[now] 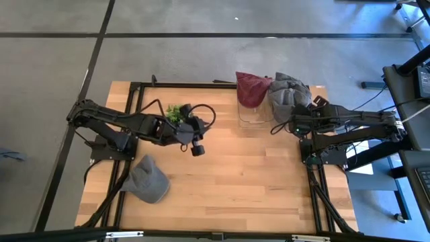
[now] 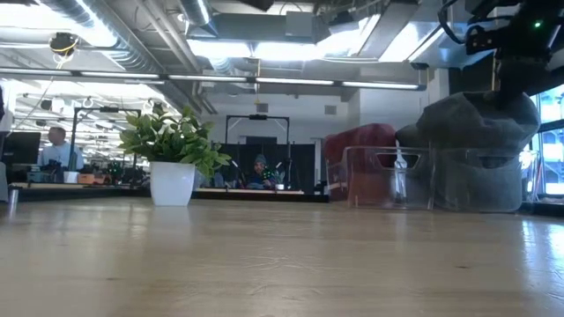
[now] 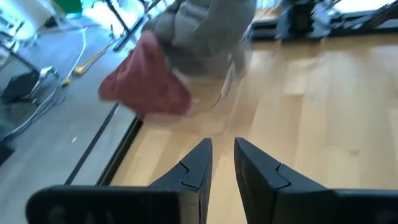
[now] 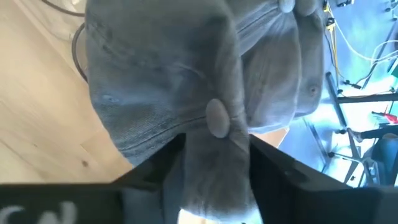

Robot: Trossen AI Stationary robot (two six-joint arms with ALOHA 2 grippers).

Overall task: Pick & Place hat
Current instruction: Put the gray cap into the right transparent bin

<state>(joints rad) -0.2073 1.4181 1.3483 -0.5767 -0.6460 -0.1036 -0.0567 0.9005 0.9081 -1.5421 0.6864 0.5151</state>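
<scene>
A grey hat [image 1: 289,97] [image 4: 161,81] lies heaped on the right part of a clear bin [image 2: 388,180] at the table's far right, next to a dark red hat [image 1: 252,87]. My right gripper [image 4: 216,143] reaches in over it, open, with a fold of the hat's crown between its fingers. A second grey hat [image 1: 148,178] lies flat on the table at the near left. My left gripper [image 1: 196,149] [image 3: 222,146] hovers above the table's left middle, its fingers a little apart with nothing between them. My right gripper's fingers [image 4: 171,165] stand on either side of a fold of the grey hat's crown just below its top button [image 4: 216,118], slanting down from the table's right. Whether they touch the cloth I cannot tell. The hat rests on the bin.
A potted plant [image 1: 176,111] [image 2: 172,154] stands at the far left, right behind my left arm. The wooden tabletop [image 1: 255,181] is bare through its middle and near right. People sit in the room beyond the table.
</scene>
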